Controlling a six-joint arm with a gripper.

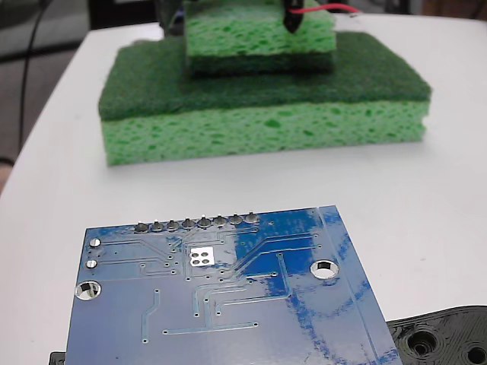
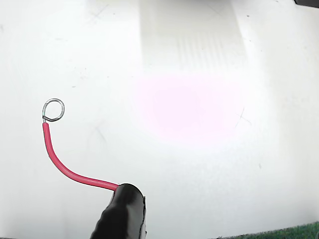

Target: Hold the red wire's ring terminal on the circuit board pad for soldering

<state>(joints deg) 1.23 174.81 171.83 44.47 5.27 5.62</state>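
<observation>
While the gripper (image 2: 122,211) shows only as a dark tip in the wrist view, it is clamped on the wire (image 2: 65,167), which curves up and left to the ring (image 2: 54,110) hanging free over the bare white table (image 2: 199,149). The wire looks light and springy, so the ring will likely wobble; a hold nearer the ring would steady it. In the fixed view the board (image 1: 228,312) lies near the camera with its pad (image 1: 202,256), well apart from the gripper at the sponges (image 1: 259,106).
</observation>
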